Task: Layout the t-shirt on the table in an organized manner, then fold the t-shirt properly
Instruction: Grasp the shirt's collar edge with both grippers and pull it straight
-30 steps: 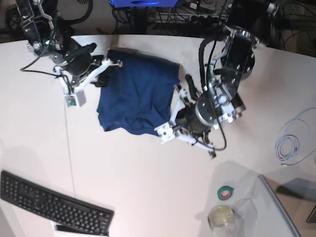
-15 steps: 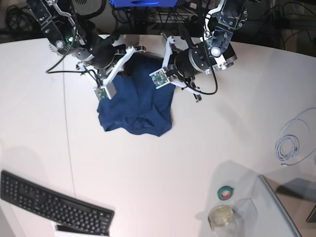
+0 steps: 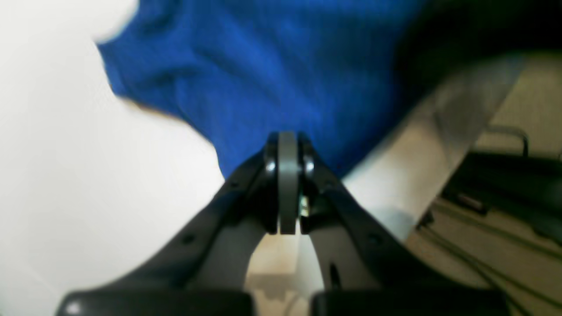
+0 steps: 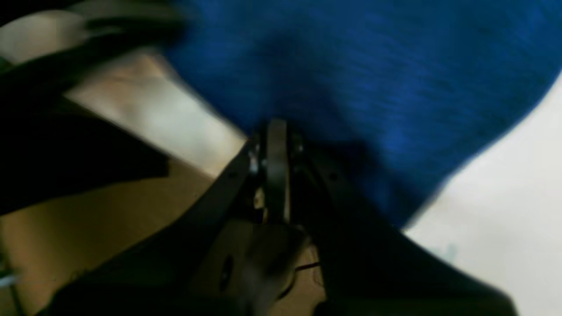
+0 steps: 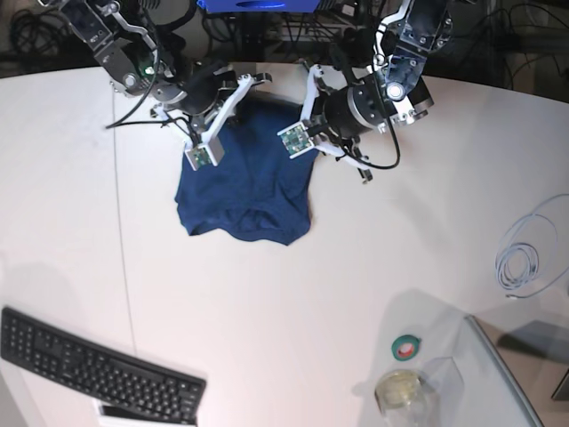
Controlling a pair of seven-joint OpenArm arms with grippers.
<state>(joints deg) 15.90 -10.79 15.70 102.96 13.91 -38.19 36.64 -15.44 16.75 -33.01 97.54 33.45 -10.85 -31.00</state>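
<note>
The navy t-shirt [image 5: 244,187] lies crumpled on the white table [image 5: 293,311], close to its far edge. Both grippers sit at the shirt's far end. My left gripper [image 5: 309,80] is on the right of the base view and my right gripper [image 5: 252,82] on the left. In the left wrist view the left gripper [image 3: 287,140] is shut, with the t-shirt [image 3: 263,66] bunched at its tips beside the table [image 3: 66,175]. The right wrist view shows the right gripper [image 4: 274,125] shut at the edge of the blue t-shirt [image 4: 373,66] fabric, with its tips in plain view. Both wrist views are blurred.
A black keyboard [image 5: 98,369] lies at the near left. A coiled white cable [image 5: 524,258] is at the right. A green tape roll [image 5: 406,347] and a clear jar [image 5: 397,391] stand at the near right. A thin dark seam [image 5: 124,267] crosses the table.
The left arm swung from the shirt's near right hem up to its far edge. The right arm shifted rightward along that edge. The shirt now looks narrower on its right side.
</note>
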